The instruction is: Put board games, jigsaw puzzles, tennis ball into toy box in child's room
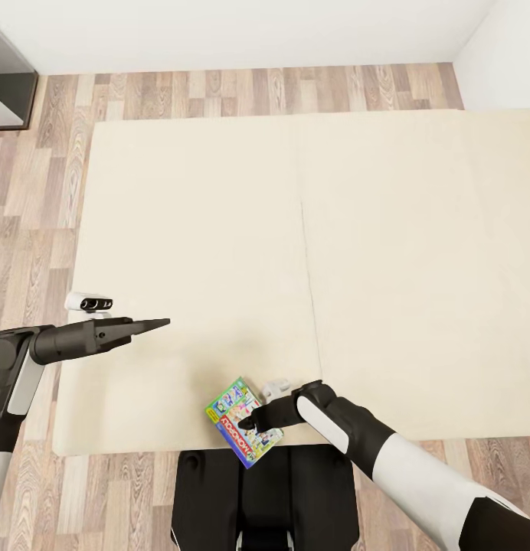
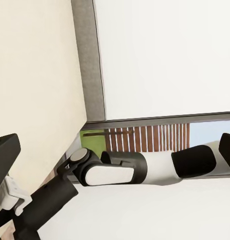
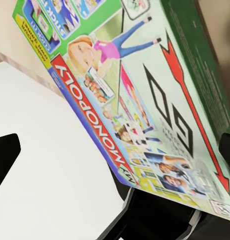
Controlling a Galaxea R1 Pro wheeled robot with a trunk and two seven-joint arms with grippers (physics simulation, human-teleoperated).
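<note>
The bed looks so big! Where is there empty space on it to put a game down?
Nearly all of the bed is bare, from the far edge by the wall to the middle seam and across its right half. The one busy spot is the near edge, where the right end effector meets the Monopoly box.

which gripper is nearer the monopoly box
Right. The right gripper is at the Monopoly box on the bed's near edge; the left gripper hovers up and left of it, apart.
</note>
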